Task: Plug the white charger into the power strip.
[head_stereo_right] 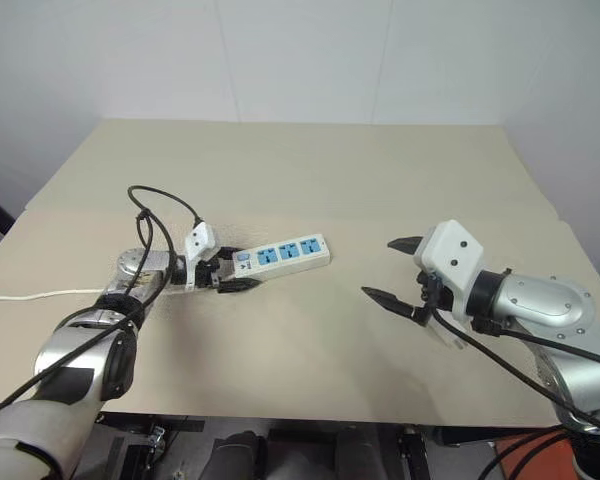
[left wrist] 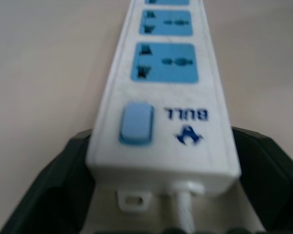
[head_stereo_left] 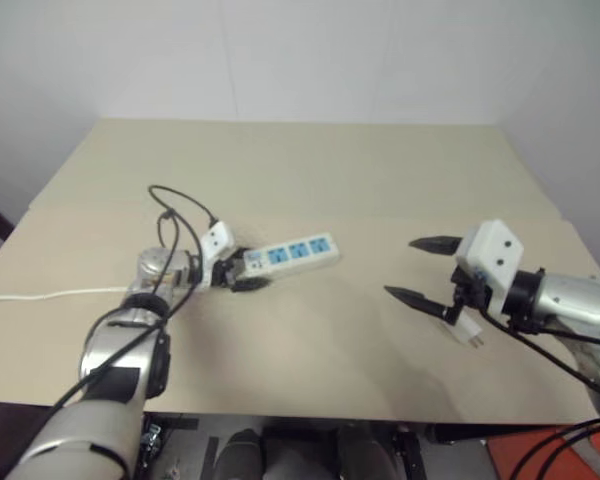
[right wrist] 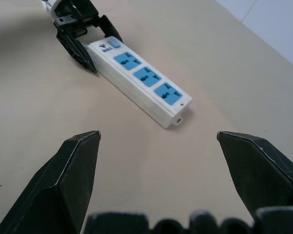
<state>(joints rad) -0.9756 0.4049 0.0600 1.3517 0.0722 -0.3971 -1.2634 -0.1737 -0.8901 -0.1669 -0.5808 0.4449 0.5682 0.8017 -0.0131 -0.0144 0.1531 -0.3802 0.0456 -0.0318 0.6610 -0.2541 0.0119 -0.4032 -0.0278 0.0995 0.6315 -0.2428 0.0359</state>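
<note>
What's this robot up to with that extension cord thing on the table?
Its left claw is closing on the switch end of the power strip, which lies flat on the table with all three blue sockets free. The right claw hovers open off to the side, holding nothing. The white charger lies on the table just beneath that arm, not yet picked up, so nothing is plugged in.

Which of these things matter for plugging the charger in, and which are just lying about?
For the job: power strip, its switch end between the left gripper fingers; white charger, just below the open right gripper.
Just there: table; the strip's white cord, trailing off to the left.
</note>
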